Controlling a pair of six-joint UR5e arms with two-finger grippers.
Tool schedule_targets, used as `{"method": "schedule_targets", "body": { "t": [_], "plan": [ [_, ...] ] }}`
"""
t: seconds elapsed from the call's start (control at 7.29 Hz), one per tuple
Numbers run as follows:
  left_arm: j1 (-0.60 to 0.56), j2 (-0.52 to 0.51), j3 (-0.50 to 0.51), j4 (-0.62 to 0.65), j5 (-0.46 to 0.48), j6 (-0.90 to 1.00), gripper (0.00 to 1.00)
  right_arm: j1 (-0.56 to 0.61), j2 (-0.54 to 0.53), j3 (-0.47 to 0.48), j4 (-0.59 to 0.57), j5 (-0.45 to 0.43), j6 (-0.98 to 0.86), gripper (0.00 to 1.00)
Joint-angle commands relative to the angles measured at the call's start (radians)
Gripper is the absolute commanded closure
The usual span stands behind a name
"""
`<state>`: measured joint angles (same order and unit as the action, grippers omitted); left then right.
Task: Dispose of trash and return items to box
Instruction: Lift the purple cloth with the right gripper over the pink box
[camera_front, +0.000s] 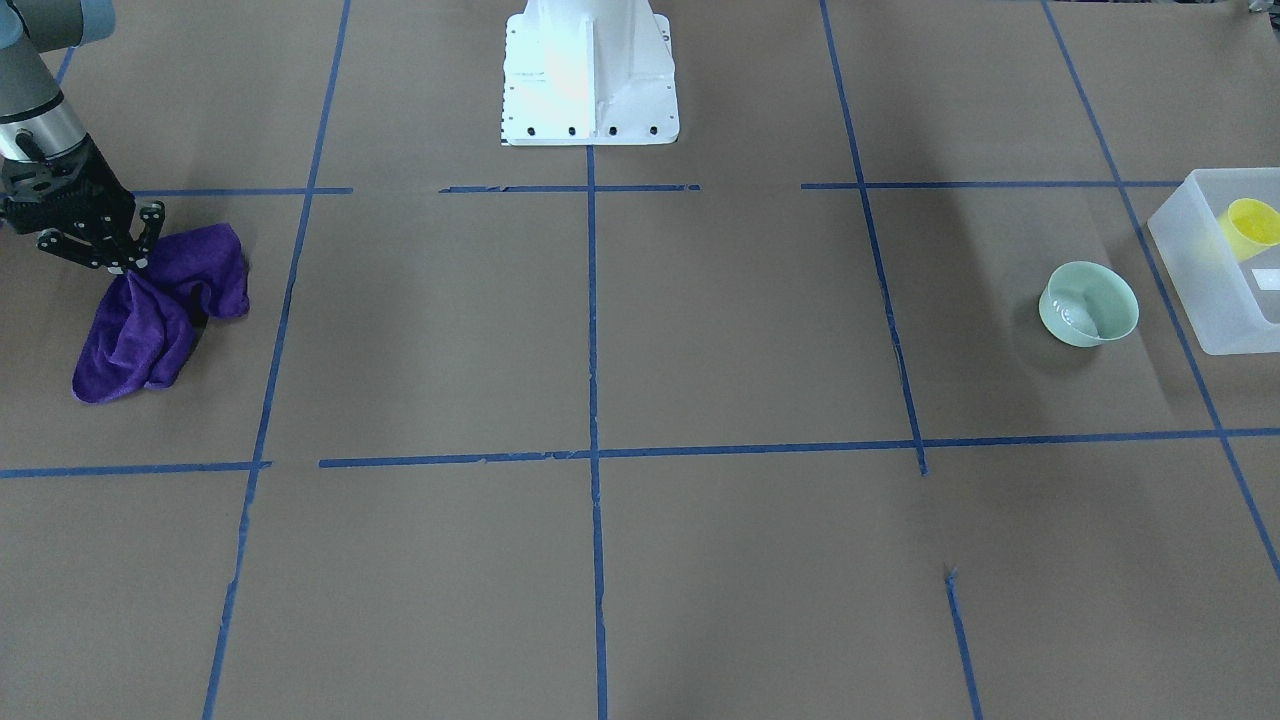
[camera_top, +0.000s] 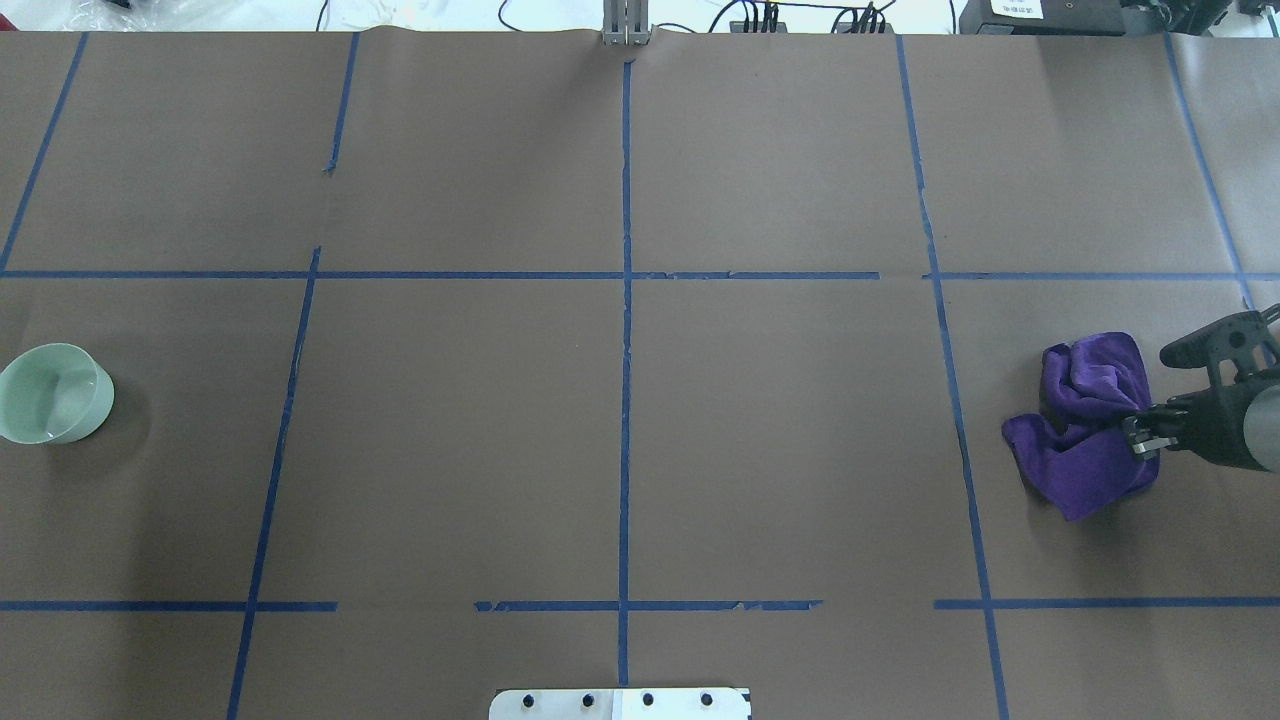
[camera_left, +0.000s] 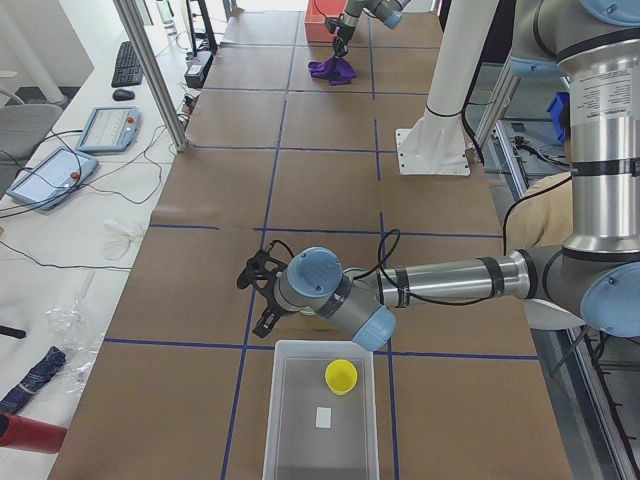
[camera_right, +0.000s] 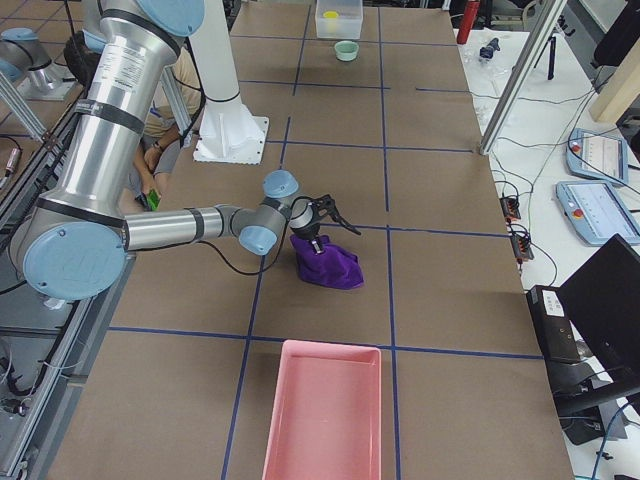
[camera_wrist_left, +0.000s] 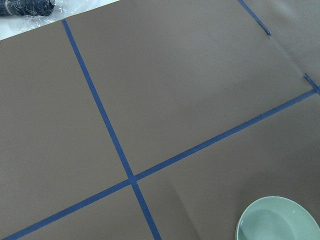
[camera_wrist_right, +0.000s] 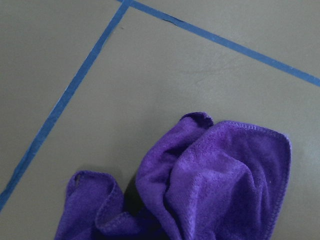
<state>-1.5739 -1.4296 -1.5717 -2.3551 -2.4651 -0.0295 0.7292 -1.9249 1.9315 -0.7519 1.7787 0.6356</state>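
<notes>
The mint-green bowl (camera_front: 1088, 303) stands upright on the table beside the frosted-white box (camera_front: 1200, 280). It also shows in the overhead view (camera_top: 50, 393) and the left wrist view (camera_wrist_left: 280, 220). The yellow cup (camera_front: 1250, 228) lies inside the box. My left gripper (camera_left: 252, 300) hovers over the bowl, close to the box's near end; it is open. My right gripper (camera_front: 140, 240) is at the far end of the table, its fingers closed on a crumpled purple cloth (camera_front: 160, 315). Both fingertips pinch the cloth (camera_top: 1090, 420).
A pink tray (camera_right: 322, 410) sits on the table end past the purple cloth. The white robot base (camera_front: 590, 80) stands at the table's middle edge. Blue tape lines cross the brown paper cover.
</notes>
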Motion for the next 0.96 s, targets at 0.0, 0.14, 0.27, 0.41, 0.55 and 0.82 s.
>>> {"method": "schedule_targets", "body": {
  "t": [0.0, 0.14, 0.27, 0.41, 0.55, 0.82],
  "plan": [
    [0.014, -0.015, -0.004, 0.029, 0.0, -0.027, 0.0, 0.263, 0.012, 0.033, -0.152, 0.191, -0.295, 1.0],
    [0.059, -0.037, -0.045, 0.147, 0.003, -0.029, 0.0, 0.418, 0.012, 0.032, -0.223, 0.314, -0.464, 1.0],
    [0.078, -0.041, -0.126, 0.265, 0.088, -0.027, 0.0, 0.57, 0.029, 0.032, -0.328, 0.411, -0.625, 1.0],
    [0.074, -0.054, -0.178, 0.328, 0.154, -0.026, 0.0, 0.711, 0.033, 0.032, -0.445, 0.463, -0.804, 1.0],
    [0.072, -0.066, -0.183, 0.345, 0.155, -0.026, 0.0, 0.851, 0.037, 0.024, -0.571, 0.467, -1.041, 1.0],
    [0.072, -0.069, -0.186, 0.346, 0.156, -0.026, 0.0, 1.104, 0.163, 0.006, -0.882, 0.409, -1.447, 1.0]
  ]
}}
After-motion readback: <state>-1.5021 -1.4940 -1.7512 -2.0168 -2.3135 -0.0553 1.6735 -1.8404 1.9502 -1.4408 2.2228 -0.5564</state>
